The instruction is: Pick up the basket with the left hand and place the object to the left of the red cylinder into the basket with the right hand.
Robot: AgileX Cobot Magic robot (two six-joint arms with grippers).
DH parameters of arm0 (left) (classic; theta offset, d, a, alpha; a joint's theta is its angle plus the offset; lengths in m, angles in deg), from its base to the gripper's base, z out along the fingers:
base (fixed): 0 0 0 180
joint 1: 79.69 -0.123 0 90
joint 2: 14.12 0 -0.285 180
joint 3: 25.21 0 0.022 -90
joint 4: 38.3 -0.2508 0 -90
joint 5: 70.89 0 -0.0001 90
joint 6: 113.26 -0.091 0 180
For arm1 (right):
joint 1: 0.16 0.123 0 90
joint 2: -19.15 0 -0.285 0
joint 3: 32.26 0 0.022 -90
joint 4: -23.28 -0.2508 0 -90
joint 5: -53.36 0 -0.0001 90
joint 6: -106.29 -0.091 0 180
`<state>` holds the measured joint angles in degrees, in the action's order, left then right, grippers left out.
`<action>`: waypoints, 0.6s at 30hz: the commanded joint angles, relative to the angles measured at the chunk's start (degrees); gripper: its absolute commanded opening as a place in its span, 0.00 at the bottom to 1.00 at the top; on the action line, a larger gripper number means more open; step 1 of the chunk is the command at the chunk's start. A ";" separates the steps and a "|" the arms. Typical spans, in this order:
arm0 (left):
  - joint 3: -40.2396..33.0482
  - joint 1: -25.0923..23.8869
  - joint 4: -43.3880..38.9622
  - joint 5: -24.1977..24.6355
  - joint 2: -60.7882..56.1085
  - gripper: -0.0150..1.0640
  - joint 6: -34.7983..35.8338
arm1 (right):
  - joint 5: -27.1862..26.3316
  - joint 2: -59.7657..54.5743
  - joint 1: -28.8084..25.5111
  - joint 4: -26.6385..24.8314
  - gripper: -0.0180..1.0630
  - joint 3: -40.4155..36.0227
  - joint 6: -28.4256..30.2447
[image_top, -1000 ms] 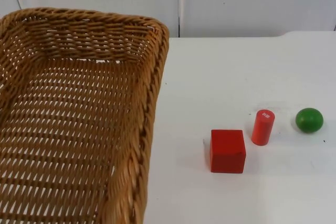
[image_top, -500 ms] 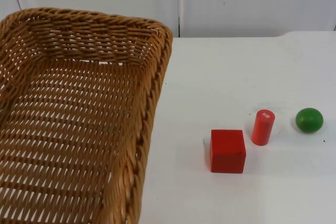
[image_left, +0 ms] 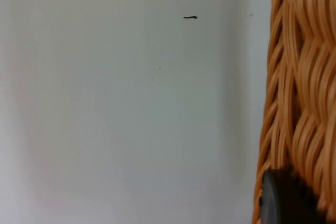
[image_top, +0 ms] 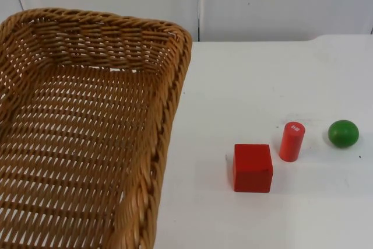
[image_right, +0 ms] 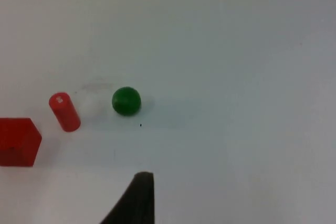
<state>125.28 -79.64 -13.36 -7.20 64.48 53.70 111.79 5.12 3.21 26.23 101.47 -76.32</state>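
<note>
Basket (image_top: 87, 126) is up off the table (image_top: 245, 80) and sits large and close under the top camera, mouth up and open: that's a sensible hold, it gives you a wide catch area on the left side while the right arm does the picking. In the left wrist view the left gripper (image_left: 286, 198) is hard against the wicker wall with one black fingertip on the weave, so I read the jaws as clamped on the basket rim.

Moving right: the red cube (image_top: 253, 168) sits on the table just right of the basket, clear of it. It's just beside the red cylinder (image_top: 291, 141), on its left, so that's your target. The cylinder stands upright. The green ball (image_top: 343, 133) is further right, near the cylinder but not touching, and not part of the job.

Right gripper (image_right: 137, 203) hangs above the table on the right side, well apart from the cube. The right wrist view has the cube at the far side from the fingertip, past both cylinder and ball. One fingertip is all you get, so I cannot tell whether those jaws are apart or together.
</note>
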 commanded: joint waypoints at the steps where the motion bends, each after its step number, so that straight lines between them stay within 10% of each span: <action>1: -0.05 -0.15 2.05 0.16 -0.55 0.01 -0.13 | -3.86 -2.02 -0.35 0.24 0.99 0.93 0.68; 6: -0.05 -0.15 2.27 0.27 -0.55 0.01 -0.13 | -13.82 -12.53 -0.35 0.61 0.99 4.63 0.68; 18: -0.05 -0.15 2.17 0.27 -0.55 0.01 -0.59 | -18.44 -33.85 -0.35 1.41 0.99 15.60 0.68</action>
<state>125.28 -79.64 -12.93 -7.20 64.48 53.47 94.33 -27.72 3.21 27.34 116.14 -76.10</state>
